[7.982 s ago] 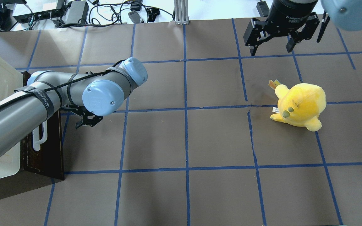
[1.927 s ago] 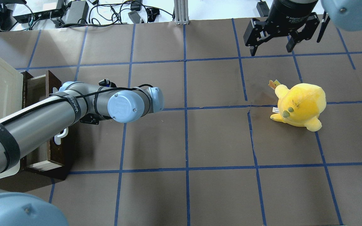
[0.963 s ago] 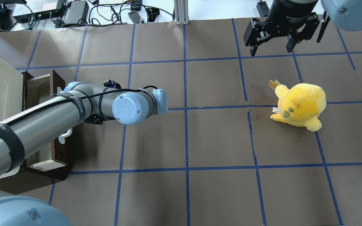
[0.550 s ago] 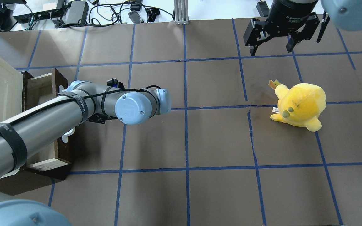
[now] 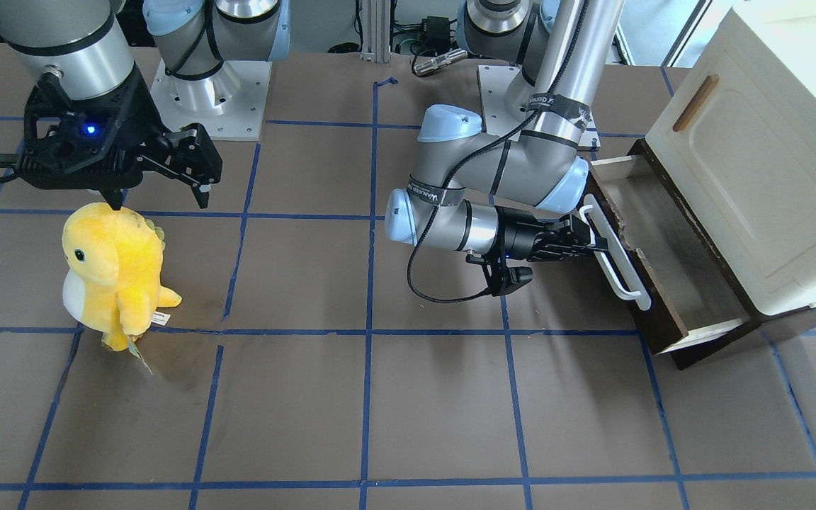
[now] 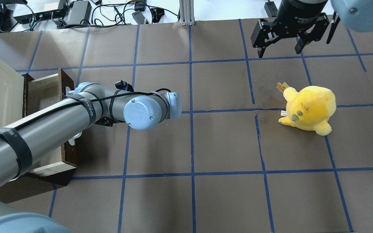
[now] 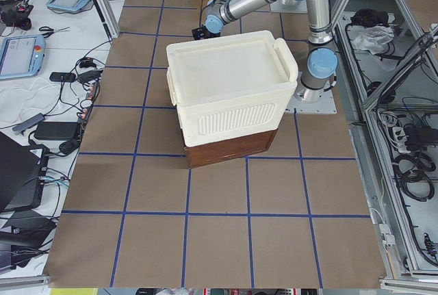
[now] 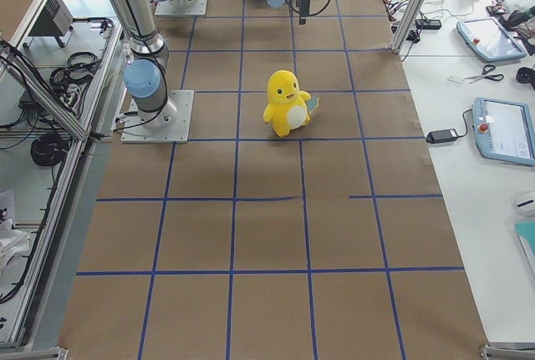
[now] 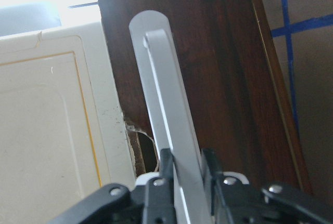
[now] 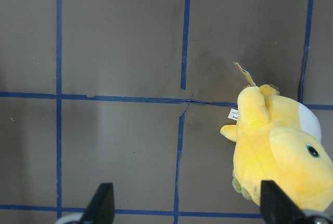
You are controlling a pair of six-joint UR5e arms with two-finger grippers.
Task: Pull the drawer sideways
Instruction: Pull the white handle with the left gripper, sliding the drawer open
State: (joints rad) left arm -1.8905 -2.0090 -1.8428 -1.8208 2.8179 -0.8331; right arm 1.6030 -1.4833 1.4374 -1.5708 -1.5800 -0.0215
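Left wrist-mounted view: the left gripper (image 9: 186, 164) is clamped narrowly on the long white bar handle (image 9: 166, 120) of the wide dark-brown-fronted wooden drawer (image 5: 670, 262). The drawer stands part-way out of the cream-white cabinet (image 5: 755, 177), straight ahead of that gripper. The right gripper (image 5: 160, 202) hangs wide open and empty, with a yellow plush toy (image 5: 114, 273) below it, off to one side.

Silver arm tubes (image 6: 44, 129), pale-blue joint caps (image 6: 138, 113), black cable (image 5: 443, 297), black straps (image 6: 19, 152).

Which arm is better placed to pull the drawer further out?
Left: the left hand is shut on the white handle of the partly open drawer. The right hand hangs open by the yellow plush, across the table.
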